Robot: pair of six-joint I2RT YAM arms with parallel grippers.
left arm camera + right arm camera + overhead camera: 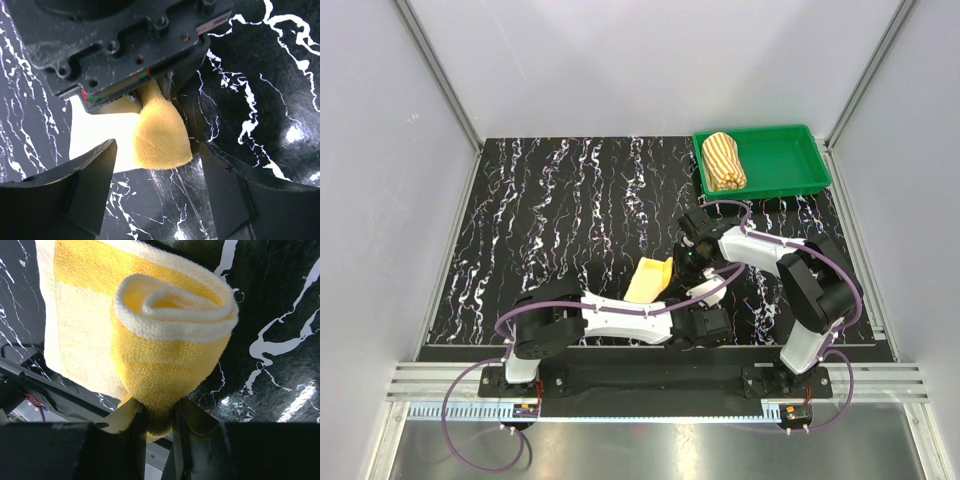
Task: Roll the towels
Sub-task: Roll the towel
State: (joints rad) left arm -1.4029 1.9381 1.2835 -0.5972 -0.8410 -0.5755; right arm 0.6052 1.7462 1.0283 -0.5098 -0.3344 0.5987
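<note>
Right end effector [159, 422] grasping rolled yellow towel [165, 360]; left end effector [159, 150] released; striped towel [725, 160] in tray [790, 160].

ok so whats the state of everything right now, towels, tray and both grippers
striped towel: rolled up, lying in the green tray
green tray: upright, holding only the striped towel
yellow towel: partly rolled, flat tail loose, one end pinched
right gripper: shut on the yellow towel
left gripper: open, fingers either side of the yellow towel's rolled end
</note>
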